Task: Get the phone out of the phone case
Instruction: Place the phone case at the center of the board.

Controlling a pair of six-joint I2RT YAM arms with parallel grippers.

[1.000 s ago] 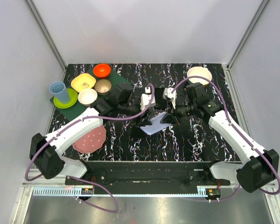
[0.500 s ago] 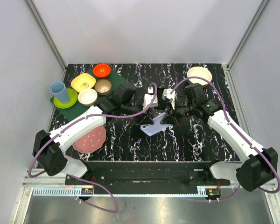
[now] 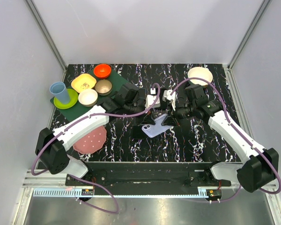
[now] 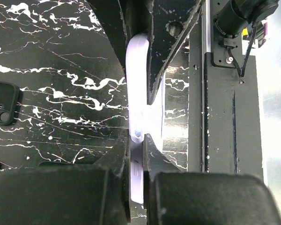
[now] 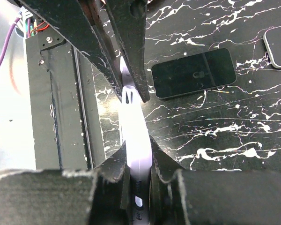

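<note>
A lavender phone case [image 3: 156, 126] hangs tilted above the middle of the table, held from both sides. In the left wrist view the phone case [image 4: 139, 108] runs edge-on, and my left gripper [image 4: 137, 161] is shut on its near end. My right gripper [image 5: 137, 159] is shut on the other end of the phone case [image 5: 135, 126]. A dark strip with a button [image 5: 137, 199] between the right jaws looks like the phone's side; the rest of the phone is hidden. In the top view my left gripper [image 3: 152, 114] and right gripper [image 3: 170, 120] face each other across the case.
A black phone [image 5: 194, 73] lies flat on the marble table [image 3: 187, 140] beside the held case. A black case with camera lenses [image 4: 2, 108] lies further off. Bowls and a blue cup [image 3: 59, 92] stand at the back left, a pink plate [image 3: 90, 139] at the front left, a cream bowl [image 3: 200, 75] at the back right.
My left arm has reached rightwards to the lavender case, and its jaws have gone from open to shut on it. The right gripper kept its hold and barely moved.
</note>
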